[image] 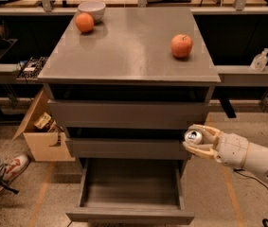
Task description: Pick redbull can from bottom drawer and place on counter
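Largest of all, the grey cabinet [129, 115], with the counter [129, 51] as its broad flat top. On the counter, two round fruits: an orange one [84, 22] at the far left corner, just beside a white bowl [92, 8], and a reddish one [182, 45] near the right edge. No can on it yet.

Below the top, three drawers. The bottom drawer [129, 216] pulled far out, with only its bare floor showing inside. To the left of the cabinet, an open cardboard box [46, 143] on the floor, and further left a shoe [8, 170].

At the right, level with the middle drawer and just beside the cabinet corner, the gripper [190, 137], clenched on the can [194, 136], one finger above and one below. Shiny top of the can turned toward the camera; upright or tilted, hard to tell. Out of the drawer, but well below the counter.

Judged from this: taking out of the drawer done, roughly half of the task. Left to do: raising above the counter edge, moving over a bare part between the fruits, setting down upright, letting go.
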Controlling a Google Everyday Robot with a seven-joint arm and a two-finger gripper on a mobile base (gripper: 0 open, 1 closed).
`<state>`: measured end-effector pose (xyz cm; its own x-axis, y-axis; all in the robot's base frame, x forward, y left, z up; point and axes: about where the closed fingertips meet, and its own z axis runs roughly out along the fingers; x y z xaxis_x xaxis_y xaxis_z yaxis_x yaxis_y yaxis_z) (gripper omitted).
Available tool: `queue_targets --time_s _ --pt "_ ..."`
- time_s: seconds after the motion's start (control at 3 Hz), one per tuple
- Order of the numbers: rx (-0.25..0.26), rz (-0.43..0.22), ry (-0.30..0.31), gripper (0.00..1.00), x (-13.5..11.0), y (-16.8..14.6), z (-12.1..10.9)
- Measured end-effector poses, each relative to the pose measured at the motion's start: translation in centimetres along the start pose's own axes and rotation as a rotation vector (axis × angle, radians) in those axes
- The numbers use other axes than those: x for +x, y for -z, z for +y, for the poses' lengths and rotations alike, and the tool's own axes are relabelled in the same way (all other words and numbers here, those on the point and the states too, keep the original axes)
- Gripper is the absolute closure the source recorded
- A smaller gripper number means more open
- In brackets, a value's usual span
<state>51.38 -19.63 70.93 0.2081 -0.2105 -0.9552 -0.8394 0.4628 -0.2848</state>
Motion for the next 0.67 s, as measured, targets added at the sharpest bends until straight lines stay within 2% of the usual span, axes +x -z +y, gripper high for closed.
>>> queue_targets --time_s 0.33,0.67 --pt "-0.023 -0.026 0.011 1.0 -4.0 -0.5 -1.4" --pt "-0.032 -0.043 0.037 1.0 -10.0 -0.6 -3.0"
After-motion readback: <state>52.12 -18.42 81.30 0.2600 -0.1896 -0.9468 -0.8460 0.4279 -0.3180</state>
